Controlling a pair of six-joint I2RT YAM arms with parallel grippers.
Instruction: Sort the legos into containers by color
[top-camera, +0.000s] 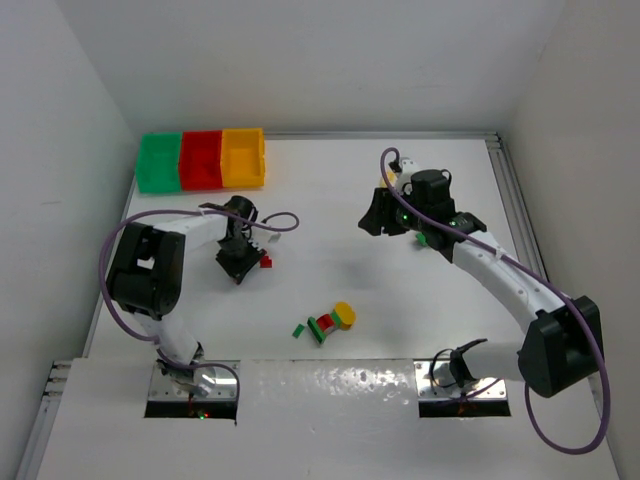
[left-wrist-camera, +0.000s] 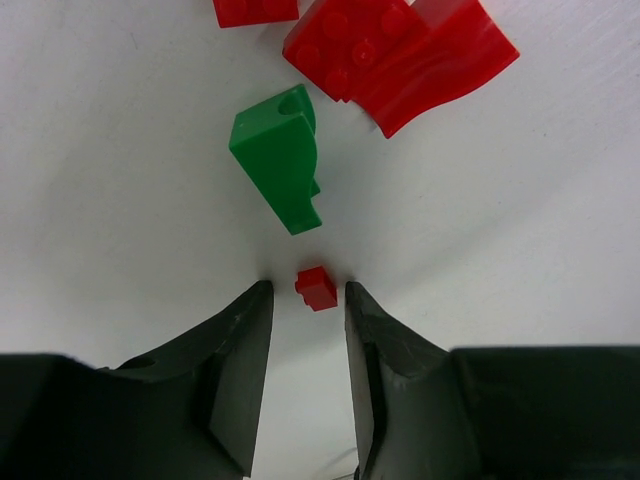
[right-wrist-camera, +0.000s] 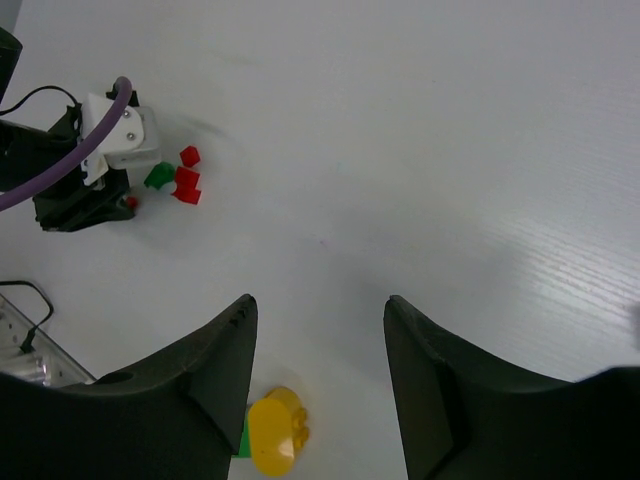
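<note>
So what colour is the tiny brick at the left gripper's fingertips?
Red; the tiny brick shows best from the left wrist.

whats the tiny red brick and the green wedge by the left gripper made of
Tiny red brick: likely hard moulded plastic, smooth with sharp edges. Green wedge-shaped piece: seemingly the same plastic, semi-gloss with a soft sheen on its slope.

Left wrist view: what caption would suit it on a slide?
Open left gripper flanks a tiny red brick on the table, a green brick and bigger red bricks just beyond.
</note>
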